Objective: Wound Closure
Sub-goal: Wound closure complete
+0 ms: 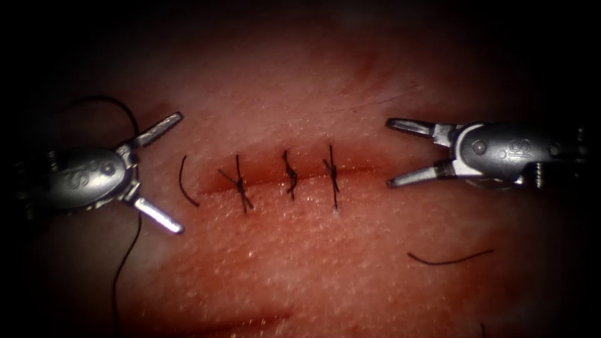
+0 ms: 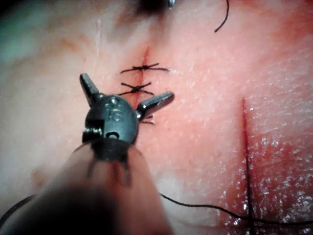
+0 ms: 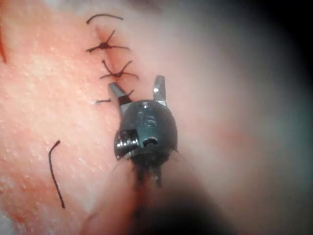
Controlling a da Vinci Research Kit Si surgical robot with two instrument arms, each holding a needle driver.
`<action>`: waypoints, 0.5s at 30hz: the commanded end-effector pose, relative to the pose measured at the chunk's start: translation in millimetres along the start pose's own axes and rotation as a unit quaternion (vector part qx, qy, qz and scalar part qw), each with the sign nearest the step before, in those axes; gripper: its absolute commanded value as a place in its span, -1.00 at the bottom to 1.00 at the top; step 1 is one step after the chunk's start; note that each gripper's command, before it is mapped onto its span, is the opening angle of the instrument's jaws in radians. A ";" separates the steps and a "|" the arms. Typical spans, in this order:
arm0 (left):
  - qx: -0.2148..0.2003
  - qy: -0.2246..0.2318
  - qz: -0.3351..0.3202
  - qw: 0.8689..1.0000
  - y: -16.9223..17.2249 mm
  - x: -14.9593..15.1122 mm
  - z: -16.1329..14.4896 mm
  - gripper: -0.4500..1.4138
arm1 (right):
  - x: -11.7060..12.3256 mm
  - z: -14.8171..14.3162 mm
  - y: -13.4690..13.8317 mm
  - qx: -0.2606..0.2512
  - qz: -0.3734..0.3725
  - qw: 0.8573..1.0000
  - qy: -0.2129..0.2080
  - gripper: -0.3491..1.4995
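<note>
Left tool [image 1: 164, 172]: jaws spread wide, empty, off the left end of the cut [image 1: 282, 178]; thread [image 1: 125, 250] trails behind it, cut end [image 1: 186, 181] between. Three knotted stitches [image 1: 289, 175] cross the cut, looks mostly closed. Right tool [image 1: 391, 152]: jaws open, empty, off the cut's right end. Can't spot the needle.

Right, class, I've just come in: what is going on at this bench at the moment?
Two tools hover over the tissue, and both hold nothing. The left tool sits left of the cut with its jaws open; the right tool sits at the cut's right end, jaws open too. Three knotted stitches cross the cut. Two cut ends of thread lie loose on the tissue, one left of the stitches, one lower right. A long thread trails past the left tool. I can't make out the needle.
</note>
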 end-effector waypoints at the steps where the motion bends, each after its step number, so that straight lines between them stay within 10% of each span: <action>1: 0.000 0.000 -0.002 1.000 -0.5 -0.2 0.6 0.59 | 0.1 0.8 0.2 0.000 -0.003 1.000 0.001 0.89; 15: 0.003 0.001 -0.028 1.000 -0.4 -0.5 0.8 0.50 | 0.2 0.5 0.3 -0.005 -0.014 1.000 -0.004 0.83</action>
